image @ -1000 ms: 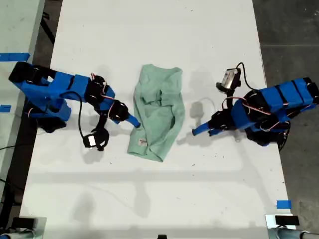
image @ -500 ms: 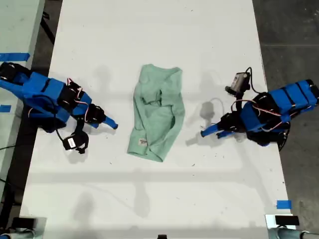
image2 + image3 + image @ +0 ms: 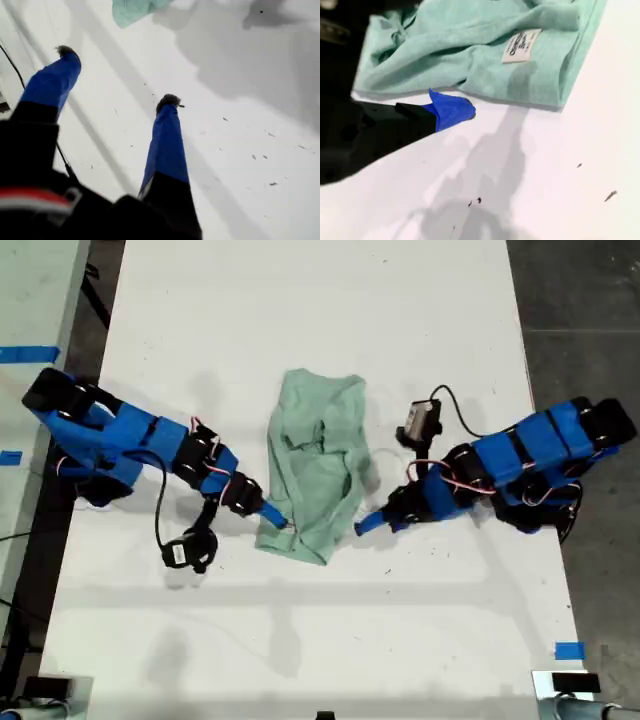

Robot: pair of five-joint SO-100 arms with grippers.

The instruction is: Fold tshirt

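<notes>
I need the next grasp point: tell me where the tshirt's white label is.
The white label lies on the tshirt near its bottom-left corner in the exterior view, just beside the tip of my second gripper.

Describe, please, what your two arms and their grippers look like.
Both arms are bright blue segments with black servos and thin red and white wires. My first gripper has two slim blue fingers with dark tips. My second gripper shows a pointed blue finger. Each carries a small camera on a black cable.
</notes>
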